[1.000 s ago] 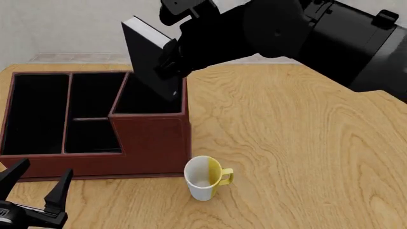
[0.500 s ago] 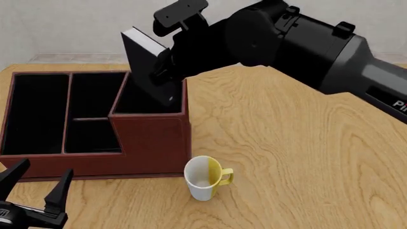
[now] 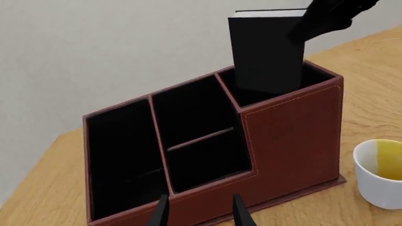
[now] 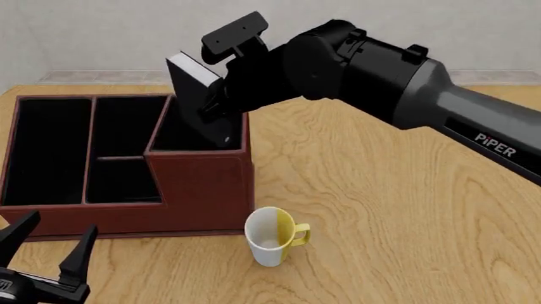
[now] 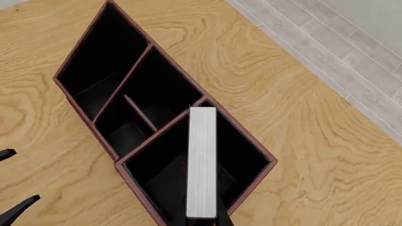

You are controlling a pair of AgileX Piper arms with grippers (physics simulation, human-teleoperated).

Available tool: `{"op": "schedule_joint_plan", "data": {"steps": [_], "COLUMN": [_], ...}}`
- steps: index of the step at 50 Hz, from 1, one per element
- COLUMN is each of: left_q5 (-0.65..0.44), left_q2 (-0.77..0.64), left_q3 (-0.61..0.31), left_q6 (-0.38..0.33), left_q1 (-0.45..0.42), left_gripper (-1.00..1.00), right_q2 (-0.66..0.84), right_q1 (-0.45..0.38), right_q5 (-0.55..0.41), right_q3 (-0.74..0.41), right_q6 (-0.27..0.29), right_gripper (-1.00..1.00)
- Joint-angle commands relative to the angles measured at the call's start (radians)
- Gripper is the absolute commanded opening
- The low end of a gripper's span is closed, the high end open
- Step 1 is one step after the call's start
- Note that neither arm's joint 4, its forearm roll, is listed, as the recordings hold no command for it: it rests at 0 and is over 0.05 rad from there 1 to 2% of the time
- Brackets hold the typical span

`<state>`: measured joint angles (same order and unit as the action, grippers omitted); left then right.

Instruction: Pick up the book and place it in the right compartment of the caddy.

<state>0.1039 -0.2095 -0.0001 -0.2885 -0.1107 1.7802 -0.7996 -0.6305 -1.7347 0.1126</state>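
The black-covered book (image 4: 192, 85) stands tilted with its lower part inside the right compartment (image 4: 182, 134) of the reddish-brown caddy (image 4: 199, 183). My right gripper (image 4: 218, 101) is shut on the book's side, above the compartment's far right corner. From the right wrist view the white page edges of the book (image 5: 202, 160) point up out of the right compartment (image 5: 248, 160). The left wrist view shows the book (image 3: 267, 52) rising above the caddy (image 3: 289, 136). My left gripper (image 4: 47, 253) is open and holds nothing, low in front of the caddy's left end.
A white and yellow mug (image 4: 272, 235) stands upright just in front of the caddy's right corner, also the mug (image 3: 383, 172) beside the caddy. The caddy's long left section (image 4: 47, 149) and two middle sections hold nothing. A wall rises behind the table.
My right arm has lowered the book, so its lower end has sunk deeper into the right compartment. The left gripper has stayed put.
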Motion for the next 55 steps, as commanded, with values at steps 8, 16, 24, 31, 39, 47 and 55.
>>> {"op": "schedule_joint_plan", "data": {"steps": [8,16,24,31,39,47,55], "left_q5": [-0.003,-0.005,0.002,0.013,0.005,0.014,0.004], "left_q2": [0.002,0.004,-0.004,-0.014,-0.007,-0.016,-0.007], "left_q3": [0.000,0.000,0.000,0.000,0.000,0.000,0.000], "left_q6": [-0.001,-0.002,-0.001,-0.001,-0.003,-0.003,-0.001], "left_q1": [-0.001,-0.003,-0.003,-0.003,-0.004,-0.004,-0.004], "left_gripper": [1.00,1.00,1.00,1.00,1.00,1.00,1.00], "right_q2": [0.020,0.039,0.053,0.061,0.068,0.077,0.090], "right_q1": [0.007,0.010,0.000,0.006,0.008,0.010,0.010], "right_q5": [0.035,0.029,0.034,0.044,0.056,0.072,0.090], "right_q3": [0.017,-0.001,0.004,0.014,0.028,0.047,0.069], "right_q6": [-0.027,-0.028,-0.041,-0.041,-0.044,-0.047,-0.048], "right_gripper": [-1.00,-1.00,-1.00,-1.00,-1.00,-1.00,-1.00]}}
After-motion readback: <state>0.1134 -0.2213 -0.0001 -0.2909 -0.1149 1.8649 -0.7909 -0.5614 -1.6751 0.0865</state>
